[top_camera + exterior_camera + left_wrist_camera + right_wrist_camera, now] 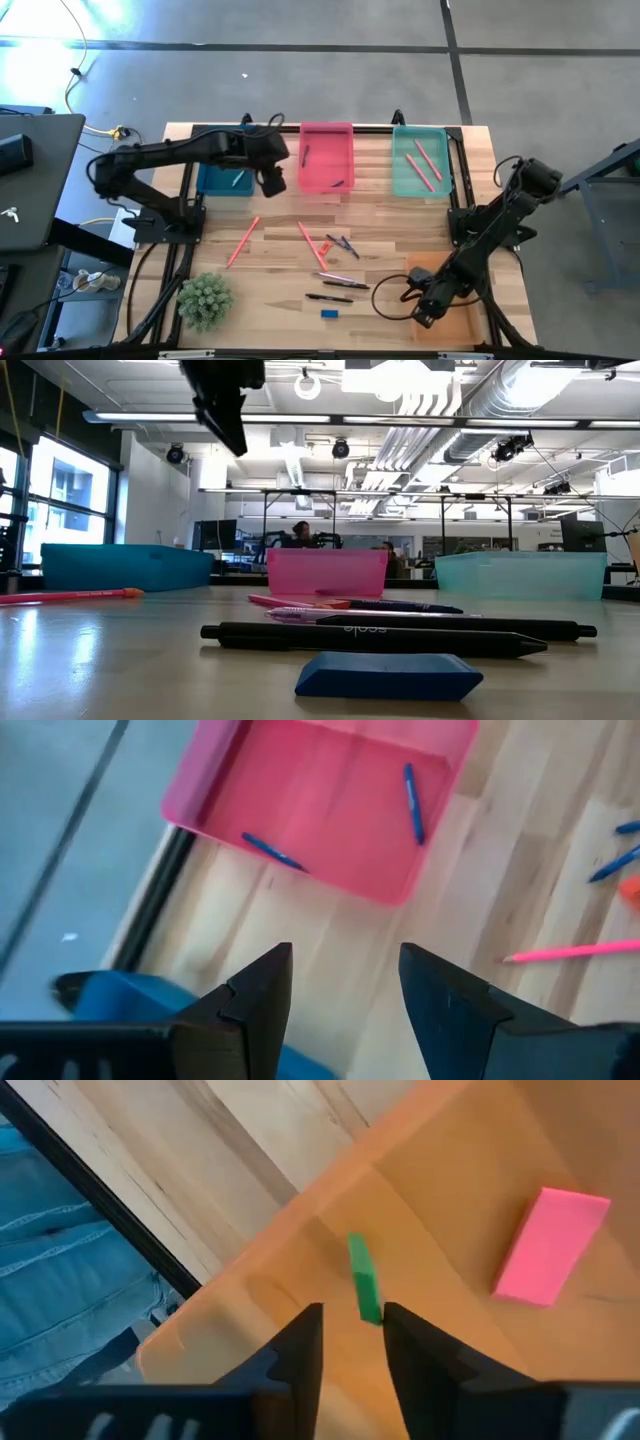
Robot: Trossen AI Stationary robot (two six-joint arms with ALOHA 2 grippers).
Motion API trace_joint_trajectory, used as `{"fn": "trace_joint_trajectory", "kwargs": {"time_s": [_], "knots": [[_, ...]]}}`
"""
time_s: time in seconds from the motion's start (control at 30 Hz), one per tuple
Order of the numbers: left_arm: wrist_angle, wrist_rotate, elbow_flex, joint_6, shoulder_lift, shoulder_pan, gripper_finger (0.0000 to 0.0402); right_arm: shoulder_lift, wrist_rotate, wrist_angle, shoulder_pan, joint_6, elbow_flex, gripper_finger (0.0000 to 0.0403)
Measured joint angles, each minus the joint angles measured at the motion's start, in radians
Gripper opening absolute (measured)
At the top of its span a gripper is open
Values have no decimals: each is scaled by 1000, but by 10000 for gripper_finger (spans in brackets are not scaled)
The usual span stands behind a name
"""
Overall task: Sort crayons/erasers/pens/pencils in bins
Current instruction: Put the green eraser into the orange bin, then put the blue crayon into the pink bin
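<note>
The right tool (pixel 352 1342) is parted narrowly above the green eraser (pixel 363 1278) in the orange bin (pixel 460 1200); the left tool (pixel 343 995) is held partly open near the pink bin (pixel 330 810).

Near the pale wooden table (pixel 280 215) edge stand a dark blue bin (pixel 222 180), a pink bin (pixel 327 157) and a teal-green bin (pixel 420 160). The orange bin (pixel 470 1200) holds a pink eraser (pixel 552 1245) and a green eraser (pixel 364 1278). A blue eraser (pixel 388 675) lies beside black pens (pixel 400 636).

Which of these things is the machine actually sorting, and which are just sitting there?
Part of the job: pink bin, teal bin, blue bin, orange bin, green eraser, pink eraser, blue eraser, pens.
Just lying about: small green plant, laptop.
</note>
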Motion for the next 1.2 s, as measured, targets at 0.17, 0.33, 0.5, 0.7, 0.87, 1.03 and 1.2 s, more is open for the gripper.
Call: {"fn": "trace_joint_trajectory", "kwargs": {"time_s": [0.17,0.33,0.5,0.7,0.87,1.03,1.2], "knots": [[108,36,-137,-67,-74,6,172,-68,6,-62,0,90,0,123],[139,35,-209,-71,-89,6,172,-162,91,-132,0,188,0,126],[132,47,-240,-62,-90,6,172,-239,221,-143,-28,225,0,126],[67,73,-247,-44,-90,16,172,-287,361,-142,-114,133,0,126],[49,149,-247,-35,-90,35,172,-294,411,-86,-219,7,0,126],[11,186,-247,0,-90,51,172,-294,468,44,-331,-157,0,126],[-33,161,-247,46,-90,69,172,-294,505,187,-429,-339,0,126]]}}
